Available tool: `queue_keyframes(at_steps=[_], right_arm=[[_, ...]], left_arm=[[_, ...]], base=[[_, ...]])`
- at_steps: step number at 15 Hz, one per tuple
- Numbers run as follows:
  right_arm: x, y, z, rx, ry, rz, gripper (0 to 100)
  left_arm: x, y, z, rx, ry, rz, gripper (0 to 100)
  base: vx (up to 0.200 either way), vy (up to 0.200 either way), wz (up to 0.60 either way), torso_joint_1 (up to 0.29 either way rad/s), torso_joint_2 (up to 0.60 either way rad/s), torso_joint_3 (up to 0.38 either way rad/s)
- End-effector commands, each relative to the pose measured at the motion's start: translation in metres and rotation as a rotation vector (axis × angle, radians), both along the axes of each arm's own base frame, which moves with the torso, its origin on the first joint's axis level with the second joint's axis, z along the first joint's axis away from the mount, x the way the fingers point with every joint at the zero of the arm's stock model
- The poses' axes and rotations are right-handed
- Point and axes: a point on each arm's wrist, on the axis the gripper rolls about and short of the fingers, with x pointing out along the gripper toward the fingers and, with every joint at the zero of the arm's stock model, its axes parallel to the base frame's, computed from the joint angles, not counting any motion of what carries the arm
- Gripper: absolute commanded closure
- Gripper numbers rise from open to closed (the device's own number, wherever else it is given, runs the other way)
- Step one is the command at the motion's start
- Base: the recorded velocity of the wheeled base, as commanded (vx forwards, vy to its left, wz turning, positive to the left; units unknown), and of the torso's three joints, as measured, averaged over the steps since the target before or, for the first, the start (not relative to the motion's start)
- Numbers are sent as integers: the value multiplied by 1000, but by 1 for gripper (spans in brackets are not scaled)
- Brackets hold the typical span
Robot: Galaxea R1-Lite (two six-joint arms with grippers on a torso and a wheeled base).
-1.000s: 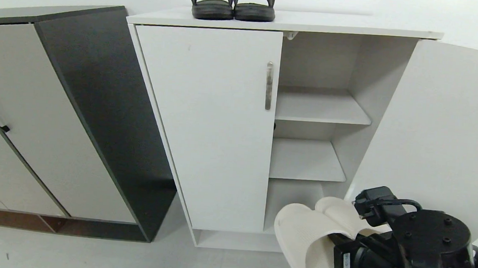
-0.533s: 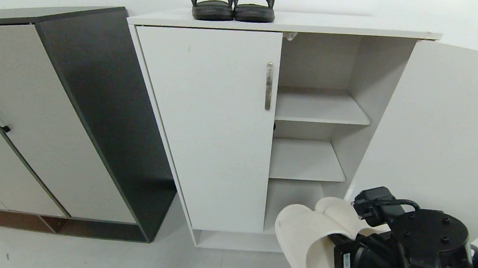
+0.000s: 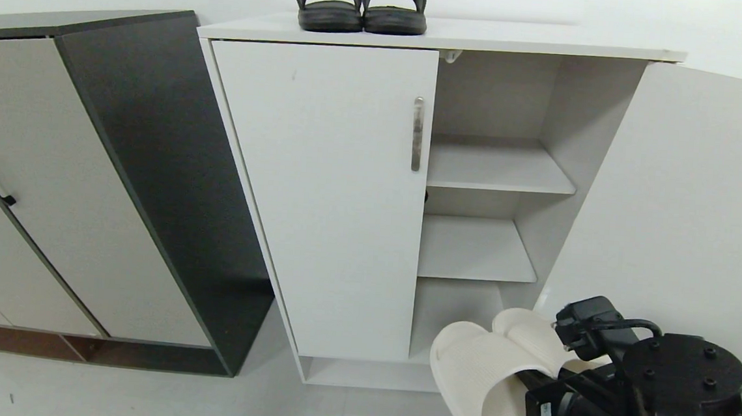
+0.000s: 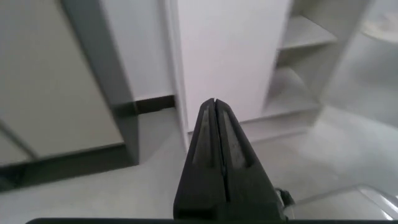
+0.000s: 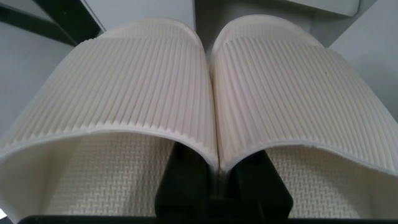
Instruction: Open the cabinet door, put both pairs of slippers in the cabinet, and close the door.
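- Left gripper [image 4: 215,104]: fingers pressed together, holding nothing, above bare floor in front of the furniture and well apart from both pairs.
- Dark cabinet [image 3: 151,173]: fills the left of the head frame, just beside the white cabinet [image 3: 552,47]. It has no part in the task.
- Left door [image 3: 319,198]: shut, with its metal handle [image 3: 417,133] at the edge next to the opening.
- Black slippers [image 3: 361,5]: upper centre of the frame, side by side on the cabinet top above the shut door. Not yet stowed.
- Open bay: right of centre. Upper shelf [image 3: 494,168], middle shelf [image 3: 473,248] and bottom compartment [image 3: 452,308] all carry nothing.
- White slippers [image 3: 480,372]: lower right of centre, held side by side off the floor just in front of the bottom compartment.
- Key relation: the pair's long axis runs from the lower right up toward the opening. The toes lead, and the bottom compartment lies directly above them in the frame.
- Right gripper [image 5: 216,177]: clamped on the two inner edges of the white slippers where they meet.
- Right door [image 3: 685,204]: swung fully open at the right of the frame, close beside the right wrist.
- Judgement: the right arm is much the nearer one, and a straight push along the slippers' axis should seat them. The risk is the wrist brushing the open door.
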Motion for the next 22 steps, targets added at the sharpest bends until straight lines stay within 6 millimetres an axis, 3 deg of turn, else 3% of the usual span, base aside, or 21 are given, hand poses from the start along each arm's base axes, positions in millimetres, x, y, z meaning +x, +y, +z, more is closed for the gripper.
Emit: queue_keyframes(at_steps=[1, 3, 7, 9, 11, 16, 22], right_arm=[[-1, -2, -1, -3, 2, 1, 100], [-1, -1, -2, -8, 4, 3, 100], [-2, 0, -3, -8, 8, 13, 100], [-2, 6, -4, 1, 6, 34, 100], [1, 11, -9, -1, 1, 41, 100], [3, 12, -10, 2, -44, 43, 100], [5, 16, -14, -6, -40, 44, 100]], left_arm=[[-1, 1, -1, -22, -11, 27, 100], [6, -3, 0, 3, 94, 177, 100], [-2, -5, -1, -6, -9, 189, 100], [-5, -8, -1, 95, -67, 108, 100], [-5, -9, -1, 84, -77, 61, 100], [-7, -7, -2, -54, -71, 169, 100], [-7, -7, -2, -58, -71, 182, 100]], base=[[0, 0, 0, 0, 0, 0], [0, 0, 0, 0, 0, 0], [0, 0, 0, 0, 0, 0], [0, 0, 0, 0, 0, 0], [0, 0, 0, 0, 0, 0], [0, 0, 0, 0, 0, 0], [0, 0, 0, 0, 0, 0]])
